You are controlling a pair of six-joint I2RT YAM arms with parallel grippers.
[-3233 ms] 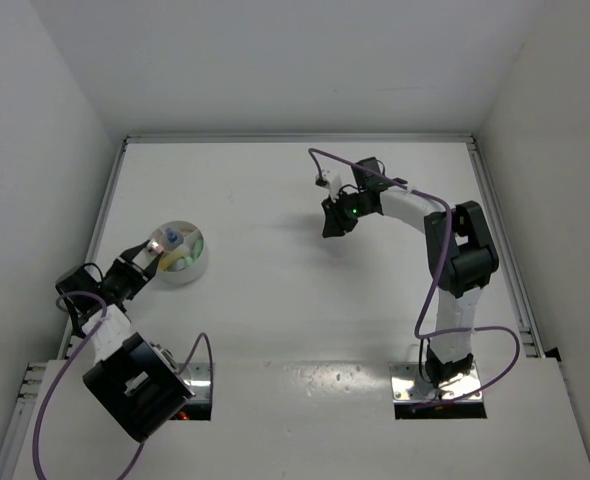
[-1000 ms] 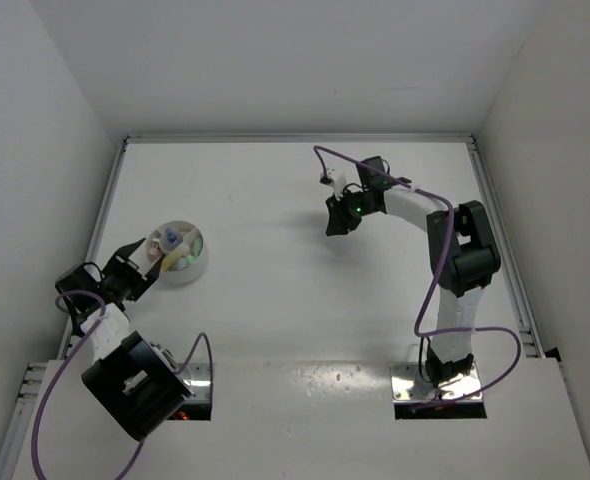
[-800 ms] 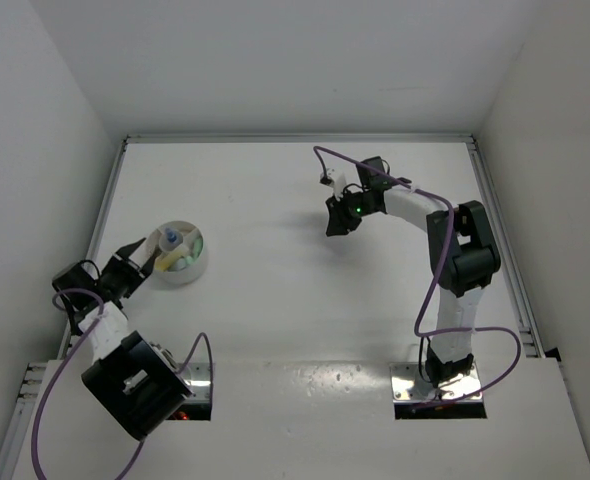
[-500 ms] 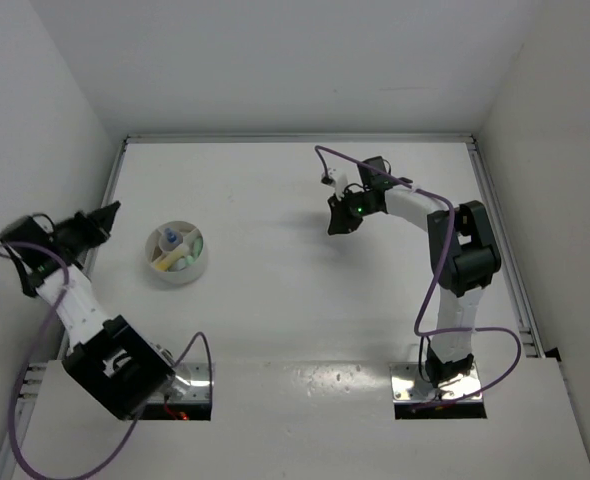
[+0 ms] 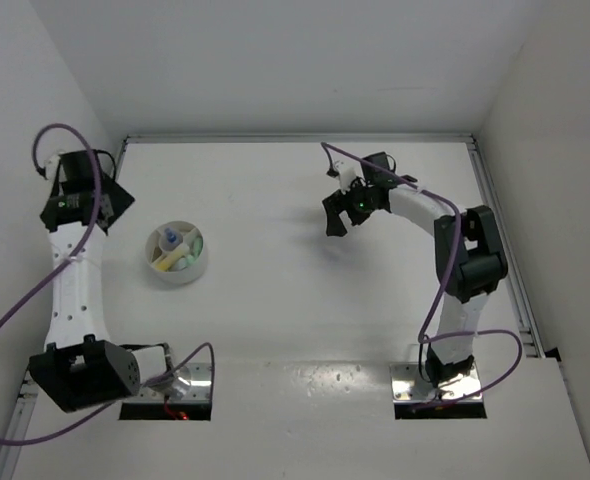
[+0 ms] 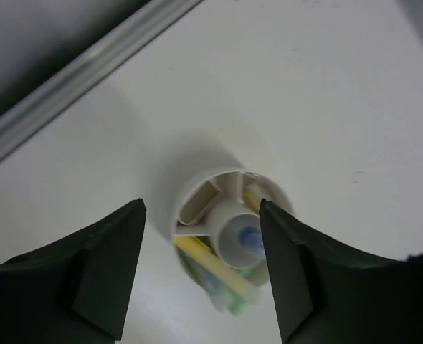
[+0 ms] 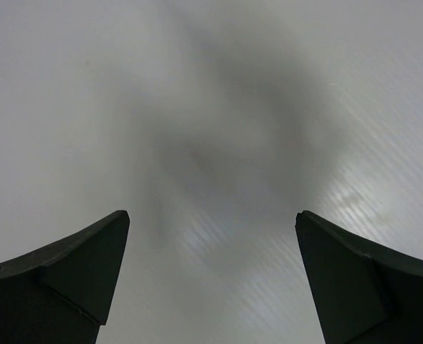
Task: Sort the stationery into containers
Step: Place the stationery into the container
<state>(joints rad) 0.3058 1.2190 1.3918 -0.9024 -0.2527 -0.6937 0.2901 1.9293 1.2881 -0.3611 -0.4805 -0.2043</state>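
The round white bowl point(image 5: 190, 268) stands on the table at the left, split into compartments around a centre cup. In it lies stationery: a yellow marker point(image 6: 210, 256), a blue-tipped pen point(image 6: 249, 236) in the centre cup, and blurred green and blue pieces point(image 6: 234, 302). My left gripper point(image 5: 110, 203) hangs high, up and left of the bowl point(image 6: 197, 188). It is open and empty point(image 6: 201, 208), with the bowl seen between its fingers. My right gripper point(image 5: 333, 222) is at mid-table, open point(image 7: 211, 215) over bare blurred table.
A metal rail point(image 6: 89, 64) runs along the table's left edge, close to the white side wall point(image 5: 35, 110). Purple cables loop from both arms. White walls enclose the table at the back and right.
The left arm has swung from beside the bowl up and back toward the left wall, and its jaws opened. The right gripper has opened and stayed in about the same place.
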